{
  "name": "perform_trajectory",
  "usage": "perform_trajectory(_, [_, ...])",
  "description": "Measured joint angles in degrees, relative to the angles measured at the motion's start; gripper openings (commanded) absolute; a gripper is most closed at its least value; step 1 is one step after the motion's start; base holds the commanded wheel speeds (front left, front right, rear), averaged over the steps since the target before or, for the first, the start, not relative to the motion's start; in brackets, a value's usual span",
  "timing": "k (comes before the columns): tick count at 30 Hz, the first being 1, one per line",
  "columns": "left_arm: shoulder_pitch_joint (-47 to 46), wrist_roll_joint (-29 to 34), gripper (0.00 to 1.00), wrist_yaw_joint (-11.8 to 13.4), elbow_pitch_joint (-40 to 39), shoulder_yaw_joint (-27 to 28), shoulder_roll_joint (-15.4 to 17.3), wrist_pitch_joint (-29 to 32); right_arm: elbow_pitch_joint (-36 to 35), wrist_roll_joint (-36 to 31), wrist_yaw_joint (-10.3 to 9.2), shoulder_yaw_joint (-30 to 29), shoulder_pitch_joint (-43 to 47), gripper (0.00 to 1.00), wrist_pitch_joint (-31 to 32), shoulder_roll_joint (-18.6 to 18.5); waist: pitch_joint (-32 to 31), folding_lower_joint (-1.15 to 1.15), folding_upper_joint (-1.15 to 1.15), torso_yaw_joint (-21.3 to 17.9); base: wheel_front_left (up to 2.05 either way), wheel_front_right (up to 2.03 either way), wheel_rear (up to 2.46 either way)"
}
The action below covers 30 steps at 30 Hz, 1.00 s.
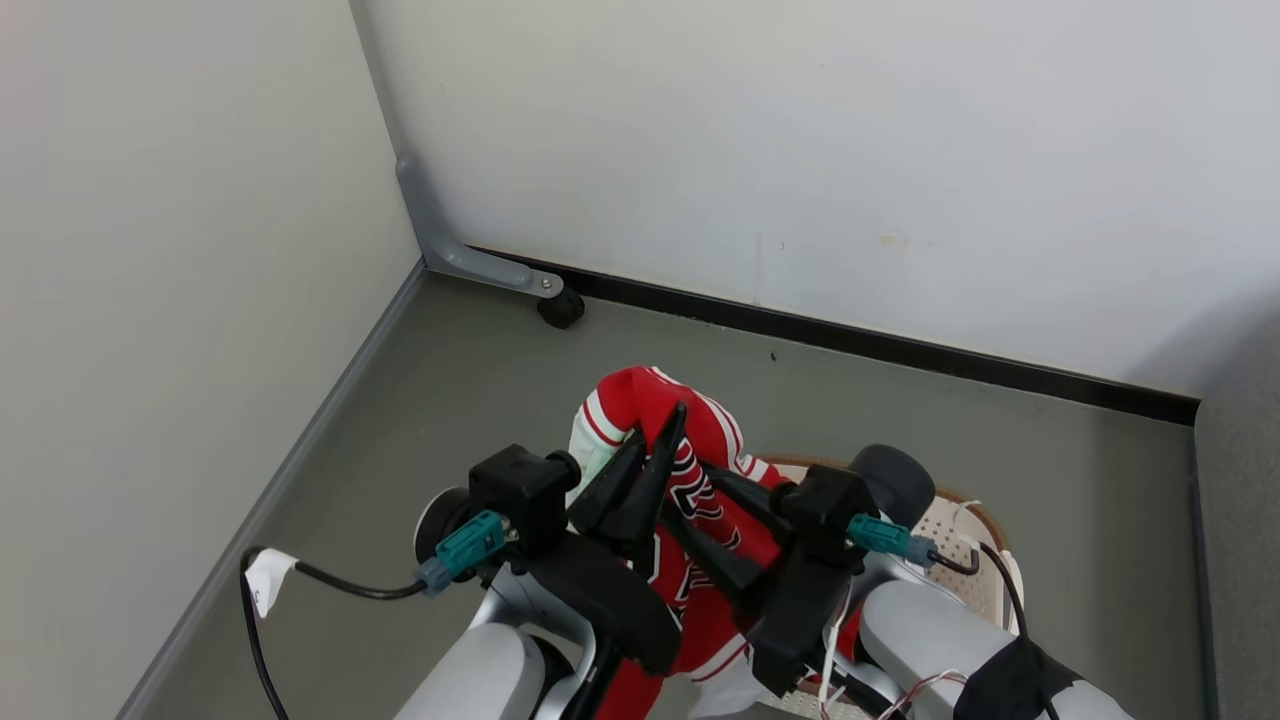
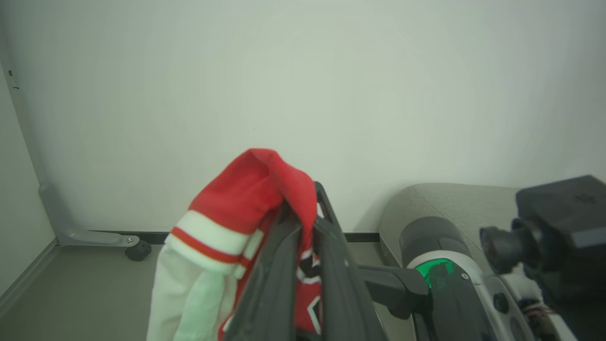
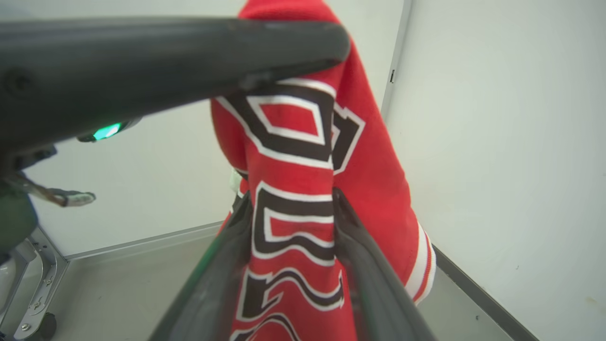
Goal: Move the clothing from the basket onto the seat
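- open floor [image 1: 400, 430] ran left to the wall's edge
- left gripper [image 1: 660, 420] was clenched on the jersey [image 1: 640, 395], held up just left of the basket [image 1: 985, 525]
- right gripper [image 3: 291, 199] sat with fingers astride the jersey; grip unclear
- basket contents were hidden behind the right arm
- sofa [image 1: 1240, 520] was at far right

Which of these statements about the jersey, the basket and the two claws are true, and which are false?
1. The left claw is shut on the red jersey. True.
2. The jersey lies flat inside the basket. False: it hangs from the left claw, lifted above the basket.
3. The fingers of the right claw stand on both sides of the hanging jersey. True.
4. The lettering on the jersey is yellow. False: it is black with a white outline.
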Motion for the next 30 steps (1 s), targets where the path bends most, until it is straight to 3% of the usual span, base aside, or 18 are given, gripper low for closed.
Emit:
perform_trajectory(1, [0.0, -0.1, 0.0, 0.0, -0.1, 0.0, 0.0, 0.2, 0.1, 0.3, 0.0, 0.0, 0.0, 0.36, 0.0, 0.0, 0.0, 0.0, 0.0, -0.1, 0.0, 0.0, 0.0])
perform_trajectory(3, [0.0, -0.3, 0.0, 0.0, -0.3, 0.0, 0.0, 0.2, 0.2, 0.8, 0.0, 0.0, 0.0, 0.45, 0.0, 0.1, 0.0, 0.0, 0.0, -0.2, 0.0, 0.0, 0.0])
perform_trajectory(6, [0.0, -0.5, 0.0, 0.0, -0.6, -0.1, 0.0, 0.7, 0.4, 1.0, 0.0, 0.0, -0.1, 0.25, 0.0, 0.1, 0.1, 0.0, 0.0, -0.4, 0.0, 0.0, 0.0])
perform_trajectory(7, [0.0, -0.5, 0.0, 0.0, -0.7, -0.1, 0.0, 0.7, 0.5, 1.2, 0.0, 0.1, -0.2, 0.07, 0.0, 0.1, 0.1, 0.0, 0.0, -0.5, 0.0, 0.0, 0.0])
perform_trajectory(8, [0.0, -0.6, 0.0, 0.0, -0.8, -0.1, 0.0, 0.7, 0.5, 1.4, 0.0, 0.1, -0.2, 0.0, 0.0, 0.2, 0.1, 0.0, 0.0, -0.5, 0.0, 0.0, 0.0])
perform_trajectory(18, [0.0, -0.6, 0.01, 0.1, -1.1, 0.3, 0.1, 1.2, 0.7, 3.5, 0.01, -0.8, -0.7, 0.0, 0.0, 0.1, 0.2, 0.0, 0.0, -1.0, 0.0, 0.0, 0.0])
perform_trajectory(19, [0.0, -0.6, 0.21, 0.4, -1.1, 0.4, 0.1, 1.2, 0.7, 3.6, 0.01, -1.1, -0.6, 0.0, 0.0, 0.1, 0.2, 0.0, 0.0, -1.0, 0.0, 0.0, 0.0])
perform_trajectory(20, [0.1, -0.6, 0.21, 0.6, -1.1, 0.6, 0.2, 1.2, 0.6, 3.9, 0.01, -1.4, -0.6, 0.0, 0.0, 0.0, 0.2, 0.0, 0.0, -1.1, 0.0, 0.0, 0.0])
perform_trajectory(21, [0.1, -0.6, 0.42, 0.6, -1.1, 0.8, 0.4, 1.2, 0.5, 4.1, 0.01, -1.7, -0.6, 0.0, 0.0, -0.1, 0.2, 0.0, 0.0, -1.2, 0.0, 0.0, 0.0])
perform_trajectory(22, [0.1, -0.6, 0.83, 0.7, -1.1, 0.8, 0.6, 1.2, 0.4, 4.3, 0.01, -2.1, -0.6, 0.0, 0.0, -0.2, 0.2, 0.0, 0.0, -1.3, 0.0, 0.0, 0.0])
perform_trajectory(23, [0.2, -0.5, 1.0, 1.1, -1.1, 1.0, 0.9, 1.2, 0.3, 4.4, 0.01, -2.3, -0.7, 0.0, 0.0, -0.3, 0.2, 0.0, 0.0, -1.5, 0.0, 0.0, 0.0])
perform_trajectory(30, [2.5, -0.3, 1.0, 1.4, -1.3, 1.5, 2.7, 0.6, -0.6, 4.9, 0.01, -4.2, -0.6, 0.0, 0.0, -2.1, 0.1, 0.0, 0.0, -3.2, 0.0, 0.0, 0.0])
